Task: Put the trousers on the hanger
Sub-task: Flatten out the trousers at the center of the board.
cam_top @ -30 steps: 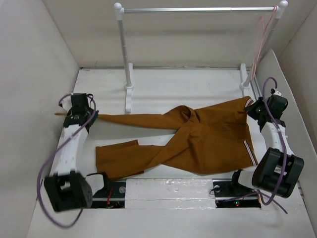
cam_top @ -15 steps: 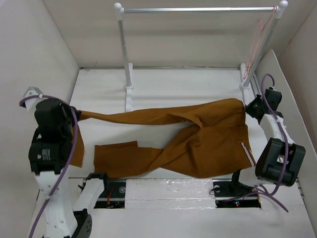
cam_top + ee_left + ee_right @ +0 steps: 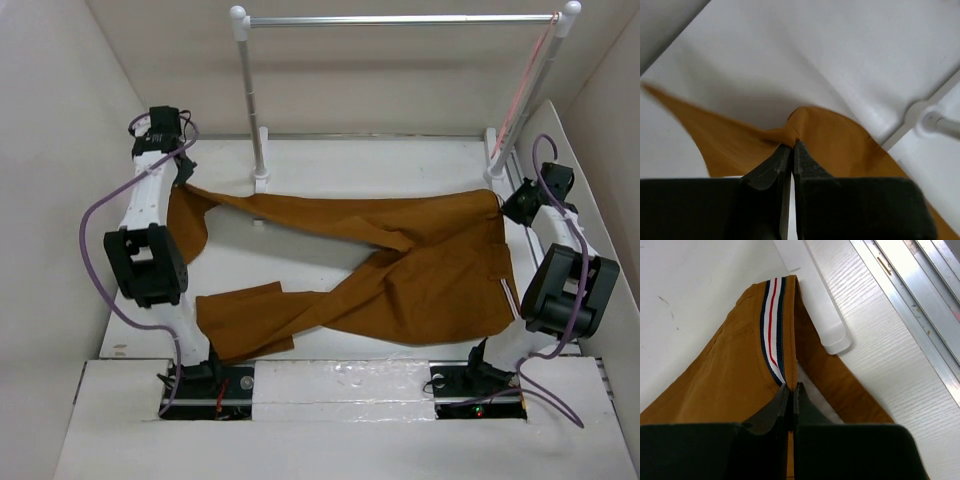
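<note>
In the last second we have drawn the long rust-brown cloth trousers (image 3: pixel 430 280) back across the white worktop (image 3: pixel 330 160). One leg now stretches as a band from the far-left corner to the waistband at the right. The other leg lies slack and twisted toward the near edge. The silver rail on white posts (image 3: pixel 400 19) stands just behind that band. The thin pale pink wire hanger (image 3: pixel 525 85) hangs at the rail's right end, above the waistband corner. Our left claw (image 3: pixel 183 180), which has swung from mid-left to the back, is clamped on the leg end. Our right claw (image 3: pixel 503 207) is clamped on the striped waistband. We judge the trousers not yet spread enough to lift toward the hanger.
</note>
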Robot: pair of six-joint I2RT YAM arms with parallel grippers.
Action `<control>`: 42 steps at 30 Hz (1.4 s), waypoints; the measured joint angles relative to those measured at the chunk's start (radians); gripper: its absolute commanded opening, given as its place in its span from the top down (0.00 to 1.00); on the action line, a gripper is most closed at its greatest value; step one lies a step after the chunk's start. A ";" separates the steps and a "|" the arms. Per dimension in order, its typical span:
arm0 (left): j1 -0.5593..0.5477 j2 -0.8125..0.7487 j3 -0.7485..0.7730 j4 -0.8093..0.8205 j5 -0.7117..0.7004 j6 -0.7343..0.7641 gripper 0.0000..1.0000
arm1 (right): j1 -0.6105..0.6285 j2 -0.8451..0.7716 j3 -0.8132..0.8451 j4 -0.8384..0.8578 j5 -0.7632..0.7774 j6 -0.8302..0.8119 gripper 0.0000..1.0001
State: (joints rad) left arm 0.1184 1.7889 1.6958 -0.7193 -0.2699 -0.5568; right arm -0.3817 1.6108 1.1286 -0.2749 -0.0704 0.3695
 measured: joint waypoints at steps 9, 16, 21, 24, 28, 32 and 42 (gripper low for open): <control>-0.004 -0.199 -0.021 0.160 -0.022 -0.001 1.00 | -0.031 0.000 -0.034 0.085 -0.088 -0.004 1.00; 0.010 -0.688 -0.564 0.396 -0.072 -0.029 1.00 | -0.081 0.004 -0.115 0.174 -0.132 -0.001 1.00; 0.042 -0.531 -0.829 0.476 -0.051 -0.054 0.71 | -0.114 0.035 -0.101 0.176 -0.156 -0.008 1.00; 0.052 -0.332 -0.863 0.425 -0.010 -0.066 0.51 | -0.117 0.043 -0.093 0.168 -0.167 -0.008 1.00; 0.053 -0.405 -0.861 0.361 0.052 -0.081 0.34 | -0.122 0.048 -0.063 0.136 -0.174 -0.013 1.00; 0.052 -0.587 -0.827 0.349 0.037 -0.084 0.24 | -0.130 0.048 -0.039 0.124 -0.173 -0.018 1.00; 0.120 -0.388 -0.547 0.317 -0.083 -0.088 0.19 | -0.143 0.049 -0.058 0.127 -0.173 -0.018 1.00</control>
State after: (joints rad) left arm 0.2386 1.4006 1.1492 -0.4019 -0.3527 -0.6449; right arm -0.5243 1.6600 1.0710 -0.1482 -0.2432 0.3511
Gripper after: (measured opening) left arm 0.840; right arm 0.048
